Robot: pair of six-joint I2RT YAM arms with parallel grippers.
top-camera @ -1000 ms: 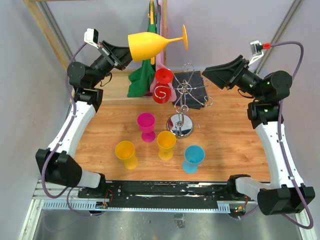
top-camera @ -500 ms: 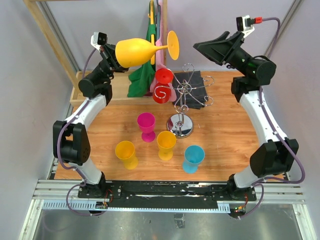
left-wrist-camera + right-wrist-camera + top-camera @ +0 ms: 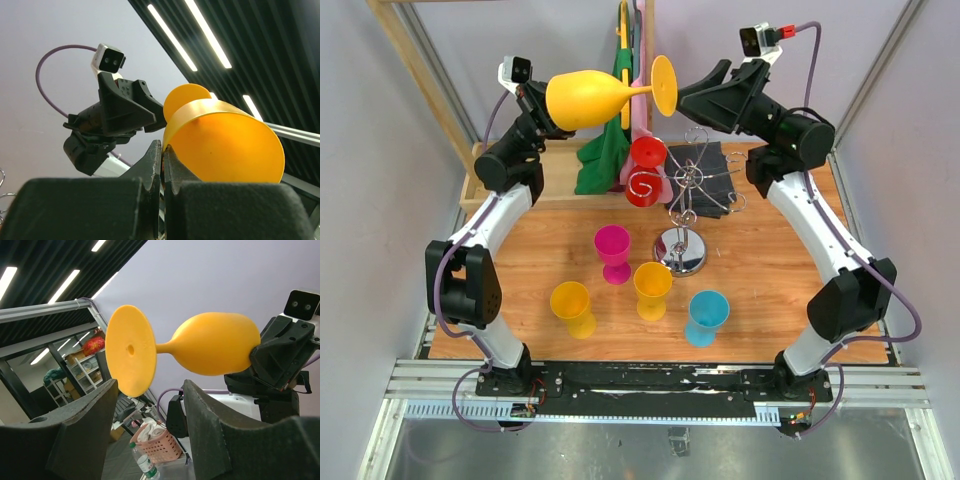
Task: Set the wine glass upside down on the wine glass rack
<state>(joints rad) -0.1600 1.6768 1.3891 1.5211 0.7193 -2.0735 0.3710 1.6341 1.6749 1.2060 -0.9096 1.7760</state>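
Note:
A yellow wine glass [image 3: 585, 98] is held high above the back of the table, lying on its side with its foot [image 3: 663, 85] pointing right. My left gripper [image 3: 550, 113] is shut on the bowl's rim [image 3: 172, 137], its jaws pinching the wall. My right gripper [image 3: 686, 99] is open just right of the foot. In the right wrist view the foot [image 3: 131, 350] hangs above and between the spread fingers [image 3: 90, 415], not touching them. Below stands the chrome wine glass rack [image 3: 692, 185], with a red glass [image 3: 646, 170] on its left arm.
On the table in front of the rack stand a pink cup [image 3: 613, 250], an orange cup [image 3: 652, 288], a yellow cup [image 3: 572, 307] and a blue cup [image 3: 706, 316]. A green cloth [image 3: 602, 160] and a dark cloth [image 3: 715, 165] lie at the back. A wooden frame post [image 3: 420, 70] rises at back left.
My right arm has swung up and to the left, bringing its open gripper close to the glass's foot. My left arm has shifted the glass slightly to the left.

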